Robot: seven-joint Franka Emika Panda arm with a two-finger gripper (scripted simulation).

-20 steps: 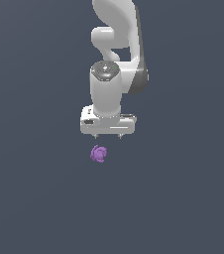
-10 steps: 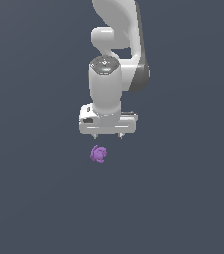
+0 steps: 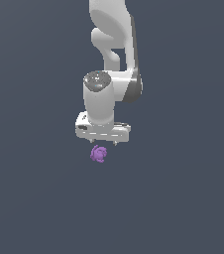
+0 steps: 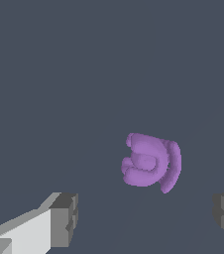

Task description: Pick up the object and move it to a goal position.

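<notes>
The gripper (image 3: 103, 142) hangs just above the purple lump (image 3: 99, 154), not touching it. Its fingers (image 4: 64, 218) are spread wide apart, the lump (image 4: 150, 161) lying between them on the grey surface (image 3: 183, 198).

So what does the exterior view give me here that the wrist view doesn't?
Only the exterior view shows the white arm and the gripper body hanging above the lump, apart from it. Only the wrist view shows the fingers spread wide with grey pads, and the lump's curled, knobbly shape close up, between them but untouched. Both show the purple lump on the plain dark floor, not yet grasped.
</notes>
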